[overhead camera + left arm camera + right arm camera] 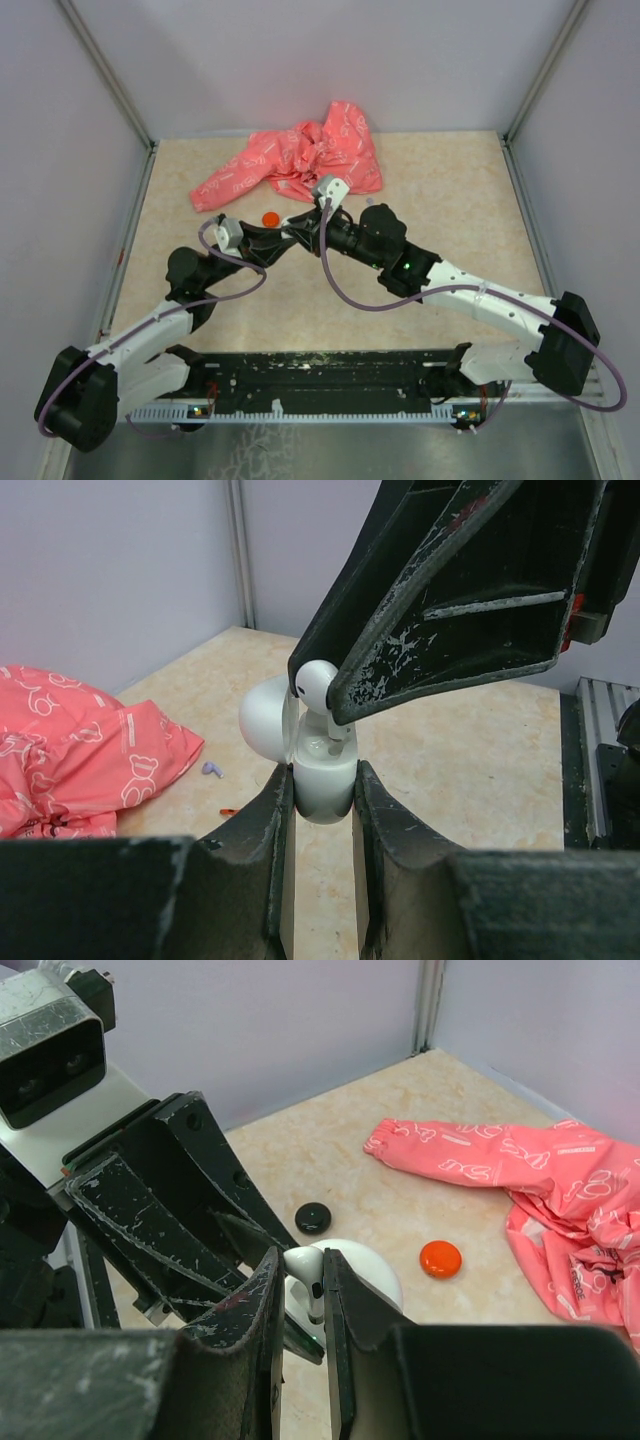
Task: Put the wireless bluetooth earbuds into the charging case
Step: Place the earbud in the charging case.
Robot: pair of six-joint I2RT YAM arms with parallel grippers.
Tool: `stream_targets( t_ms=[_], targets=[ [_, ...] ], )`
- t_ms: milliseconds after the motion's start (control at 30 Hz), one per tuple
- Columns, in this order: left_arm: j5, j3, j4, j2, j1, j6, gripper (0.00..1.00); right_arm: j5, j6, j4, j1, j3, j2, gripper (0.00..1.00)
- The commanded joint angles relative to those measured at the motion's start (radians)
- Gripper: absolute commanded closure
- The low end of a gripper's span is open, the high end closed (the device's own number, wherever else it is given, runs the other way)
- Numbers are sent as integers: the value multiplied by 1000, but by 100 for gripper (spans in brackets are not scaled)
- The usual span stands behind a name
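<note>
Above the surface [470, 750], the left tool [322, 776] is gripping the white charging case [325, 792]. The right tool [302, 1275] is pinching an earbud [316, 683] at its opening.

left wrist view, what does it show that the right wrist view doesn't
Only the left wrist view: a small lavender piece near the pink cloth, and the left jaws clamped on the base of the white charging case. Only the right wrist view: a black disc and an orange disc. Both: the white earbud pinched in the right jaws at the open case, and the cloth.
</note>
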Motion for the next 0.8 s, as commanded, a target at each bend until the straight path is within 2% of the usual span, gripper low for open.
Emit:
stream_targets(
  t_ms=[0, 500, 600, 767],
  targets=[
    [0, -9, 50, -17, -1, -18, 100, 9, -14, 28, 15, -8, -1, 94],
    [-25, -14, 59, -31, 0, -37, 100, 20, 10, 20, 34, -18, 12, 94],
    [-25, -14, 59, -30, 0, -38, 100, 29, 10, 13, 38, -13, 13, 88],
    [-24, -14, 60, -30, 0, -38, 100, 36, 13, 7, 38, -10, 0, 72]
  ],
)
